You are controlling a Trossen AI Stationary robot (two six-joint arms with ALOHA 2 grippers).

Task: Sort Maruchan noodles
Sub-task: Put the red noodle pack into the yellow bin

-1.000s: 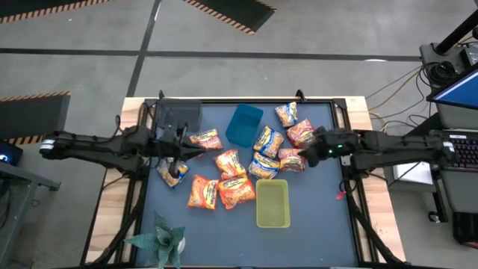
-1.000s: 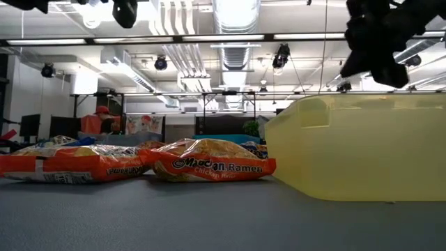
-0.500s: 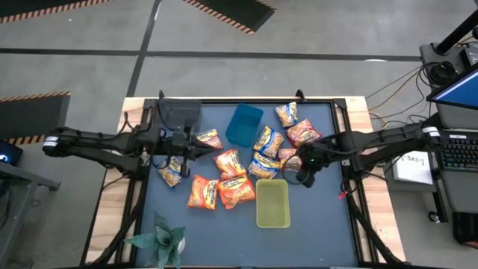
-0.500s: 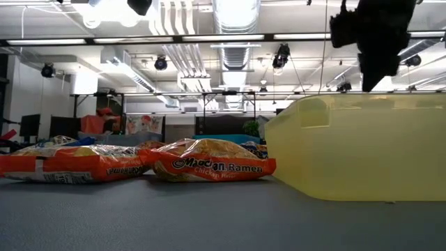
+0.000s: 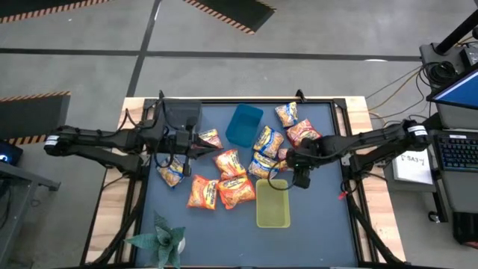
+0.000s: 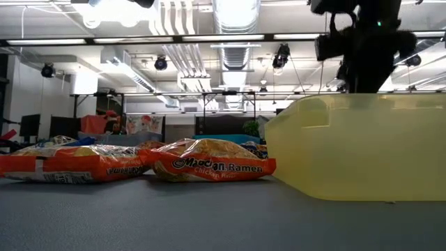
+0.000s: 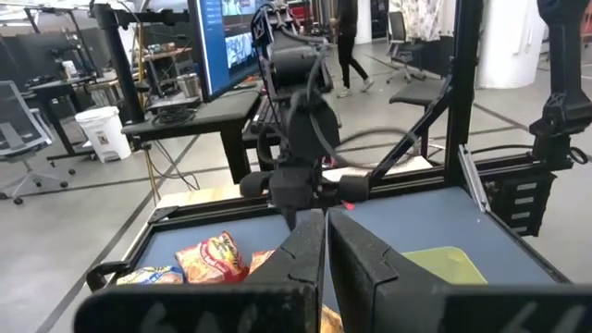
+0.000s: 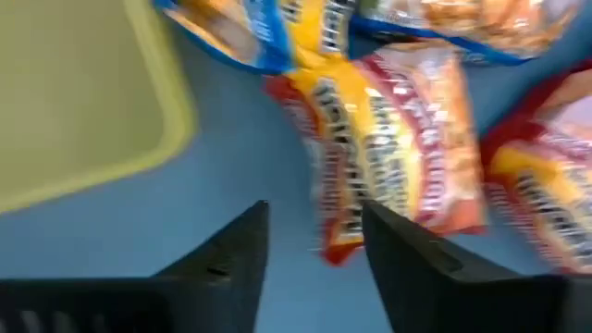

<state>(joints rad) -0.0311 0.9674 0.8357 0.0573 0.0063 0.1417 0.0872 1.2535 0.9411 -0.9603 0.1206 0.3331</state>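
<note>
Several Maruchan noodles packets lie flat in mid-table: orange ones [image 5: 230, 163] [image 5: 200, 192], blue-and-yellow ones [image 5: 269, 140] [image 5: 170, 173] and red ones [image 5: 300, 133]. My right gripper [image 5: 300, 179] [image 8: 314, 250] hangs open and points down, above the table between a red packet [image 8: 398, 139] [image 5: 290, 158] and the far right corner of the yellow-green bin [image 5: 272, 203]. Nothing sits between its fingers. My left gripper [image 5: 196, 145] [image 7: 326, 250] is shut and empty. It hovers beside an orange packet [image 5: 208, 139] at the left of the pile.
A blue bin [image 5: 244, 125] stands at the far middle of the table and a dark tray [image 5: 179, 116] at the far left. A paper plant [image 5: 160, 239] sits at the near left corner. Bare mat [image 5: 321, 224] lies to the right of the yellow-green bin.
My right gripper has edged from over the red packets toward the table's near edge, tipping to point down by the yellow-green bin's far right corner. My left gripper has edged toward the right, off the blue-and-yellow packet at the left. No packet has moved.
</note>
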